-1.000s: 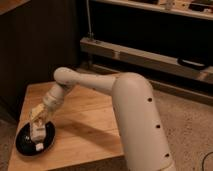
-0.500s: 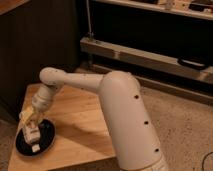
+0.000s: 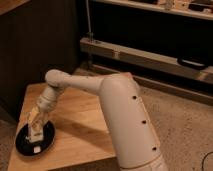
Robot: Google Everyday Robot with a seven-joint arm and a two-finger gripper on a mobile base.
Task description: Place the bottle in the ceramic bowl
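The black ceramic bowl [image 3: 22, 142] sits at the front left corner of the wooden table [image 3: 80, 125]. My gripper [image 3: 35, 134] points down into the bowl, over its middle. A small whitish piece [image 3: 37, 148] shows just under the gripper inside the bowl; it looks like the bottle, mostly hidden by the gripper. I cannot tell whether it rests on the bowl or is still held.
The white arm [image 3: 120, 110] reaches from the front right across the table. A dark cabinet wall [image 3: 35, 45] stands behind the table. A metal rail and dark shelf [image 3: 150, 55] lie at the back right. Speckled floor [image 3: 185, 120] is to the right.
The arm's elbow has swung left and closer to the camera. The gripper has stayed over the bowl and sits slightly lower in it.
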